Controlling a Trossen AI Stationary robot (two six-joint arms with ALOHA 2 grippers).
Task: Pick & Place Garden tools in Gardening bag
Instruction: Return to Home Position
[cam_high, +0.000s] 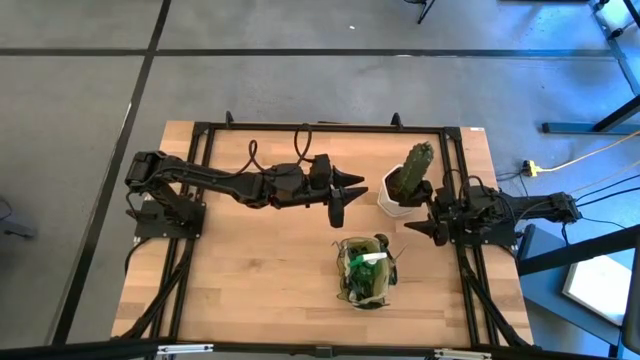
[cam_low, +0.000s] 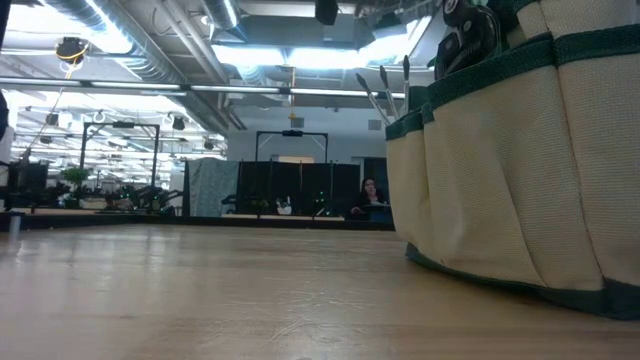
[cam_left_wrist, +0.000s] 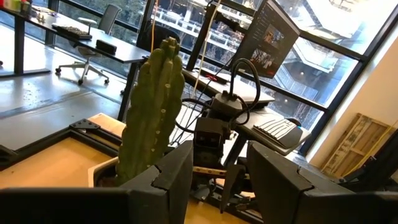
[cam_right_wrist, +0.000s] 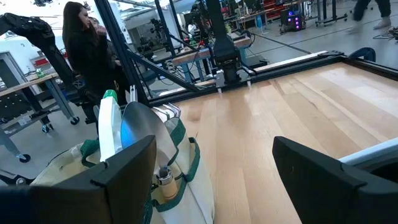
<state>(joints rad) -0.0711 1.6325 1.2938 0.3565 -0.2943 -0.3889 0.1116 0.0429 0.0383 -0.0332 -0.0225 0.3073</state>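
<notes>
High view: plank-wood desk. The bag is set on it, packed, apart from both arms. The left pincer and right pincer are held spread and empty, either side of a ribbed cactus in a white pot.
Low view: woven khaki cloth, green-trimmed.
Right wrist view: a green spray bottle and a silver trowel are stood in the bag.
</notes>
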